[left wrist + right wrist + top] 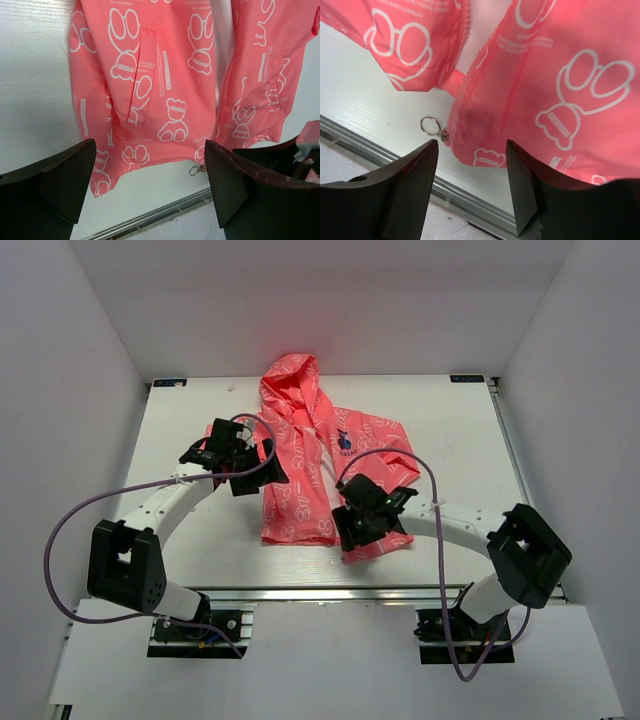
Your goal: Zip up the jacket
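Observation:
The coral-pink jacket (300, 460) with white bear print lies flat on the white table (180, 420), hood at the far end, hem toward me, a dark blue emblem (344, 440) on its chest. Its front is unzipped and white lining (480, 40) shows between the panels. A metal ring zipper pull (430, 125) lies on the table at the bottom of the hem; it also shows in the left wrist view (196, 169). My left gripper (252, 475) is open and empty above the jacket's left panel (150, 90). My right gripper (362, 528) is open and empty over the right hem corner (490, 145), just beside the ring.
A metal rail (470, 200) runs along the table's near edge just past the hem. White walls enclose the table on the left, right and far sides. Purple cables (60, 530) loop off both arms.

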Motion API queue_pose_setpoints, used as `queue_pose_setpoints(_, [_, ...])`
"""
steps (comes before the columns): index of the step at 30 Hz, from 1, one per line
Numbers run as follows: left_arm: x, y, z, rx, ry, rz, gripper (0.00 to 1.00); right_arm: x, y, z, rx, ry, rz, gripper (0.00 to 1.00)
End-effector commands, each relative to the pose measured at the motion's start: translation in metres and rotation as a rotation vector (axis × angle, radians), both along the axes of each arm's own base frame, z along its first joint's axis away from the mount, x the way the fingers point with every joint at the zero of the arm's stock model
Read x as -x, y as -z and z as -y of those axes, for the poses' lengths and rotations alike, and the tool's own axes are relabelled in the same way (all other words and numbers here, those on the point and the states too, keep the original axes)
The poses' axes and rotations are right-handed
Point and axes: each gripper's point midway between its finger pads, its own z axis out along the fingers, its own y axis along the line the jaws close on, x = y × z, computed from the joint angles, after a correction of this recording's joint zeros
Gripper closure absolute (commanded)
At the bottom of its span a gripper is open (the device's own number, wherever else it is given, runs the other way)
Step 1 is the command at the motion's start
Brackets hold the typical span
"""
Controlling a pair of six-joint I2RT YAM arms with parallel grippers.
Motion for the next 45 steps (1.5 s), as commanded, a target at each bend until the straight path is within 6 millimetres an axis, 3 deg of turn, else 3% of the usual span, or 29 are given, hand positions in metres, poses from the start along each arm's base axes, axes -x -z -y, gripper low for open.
queue_pose_setpoints(1, [0.005,-0.008,-0.002,-0.012,0.012,0.027,0.02,-0.004,0.004,-0.004,0.062,0.051,0.032,0.38])
queue_pose_setpoints(6, [0.008,-0.012,-0.005,-0.020,0.009,0.040,0.02,0.004,0.017,-0.002,0.122,0.105,0.020,0.40])
queue_pose_setpoints(9, [0.009,-0.017,-0.006,-0.022,0.005,0.049,0.02,0.007,0.023,0.002,0.124,0.125,0.018,0.46])
queue_pose_setpoints(15, [0.021,-0.022,0.002,-0.005,0.081,0.027,0.02,0.006,0.022,-0.005,0.079,0.112,0.025,0.76])
queue_pose_setpoints(16, [0.024,-0.023,0.004,0.000,0.093,0.023,0.02,0.008,0.022,-0.008,0.057,0.096,0.021,0.86])
queue_pose_setpoints(19, [0.034,-0.031,0.018,0.026,0.153,0.026,0.02,0.010,0.018,-0.012,0.022,0.084,0.023,1.00])
queue_pose_setpoints(24, [0.049,-0.043,0.064,0.017,0.278,0.041,0.02,0.001,0.004,-0.008,-0.013,0.137,0.059,1.00])
queue_pose_setpoints(29, [0.059,-0.017,0.087,-0.072,0.321,-0.070,0.02,-0.008,-0.006,0.015,-0.058,0.272,0.058,1.00])
queue_pose_setpoints(36, [0.075,0.009,0.122,-0.107,0.348,-0.136,0.02,-0.012,-0.031,0.026,-0.199,0.330,0.098,1.00])
queue_pose_setpoints(42, [0.082,0.046,0.133,-0.202,0.348,-0.214,0.02,-0.016,-0.034,0.034,-0.231,0.347,0.099,1.00])
queue_pose_setpoints(45, [0.083,0.055,0.136,-0.212,0.337,-0.231,0.06,-0.016,-0.034,0.036,-0.244,0.351,0.094,1.00])
